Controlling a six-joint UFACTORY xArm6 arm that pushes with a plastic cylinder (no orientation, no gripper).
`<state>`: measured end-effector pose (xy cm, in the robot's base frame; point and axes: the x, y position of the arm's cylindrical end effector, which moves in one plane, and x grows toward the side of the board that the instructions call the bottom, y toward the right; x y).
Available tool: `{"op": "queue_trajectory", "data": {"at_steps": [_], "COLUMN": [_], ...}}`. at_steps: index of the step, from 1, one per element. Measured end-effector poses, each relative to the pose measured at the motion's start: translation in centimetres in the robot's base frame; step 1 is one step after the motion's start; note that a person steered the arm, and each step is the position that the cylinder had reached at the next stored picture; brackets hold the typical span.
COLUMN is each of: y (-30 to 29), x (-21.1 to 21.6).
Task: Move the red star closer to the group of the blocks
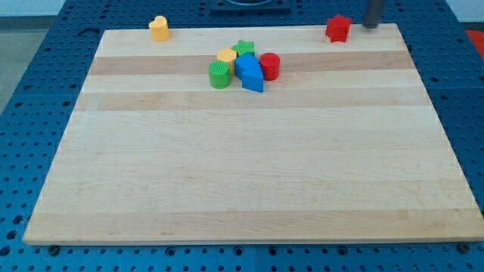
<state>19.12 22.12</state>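
The red star (338, 29) sits near the top right corner of the wooden board (249, 166). My tip (371, 25) is just to the star's right, a short gap away, at the board's top edge. The group lies left of the star, near the top centre: a green star (243, 49), a yellow block (227, 56), a green cylinder (219, 75), two blue blocks (249, 72) and a red cylinder (270, 66), all close together.
A yellow block (159, 28) stands alone at the board's top left corner. The board lies on a blue perforated table (45, 91) that shows on all sides.
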Motion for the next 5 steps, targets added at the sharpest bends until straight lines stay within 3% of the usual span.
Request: {"op": "queue_trajectory", "data": {"at_steps": [5], "y": [-11.4], "x": [2.6]}}
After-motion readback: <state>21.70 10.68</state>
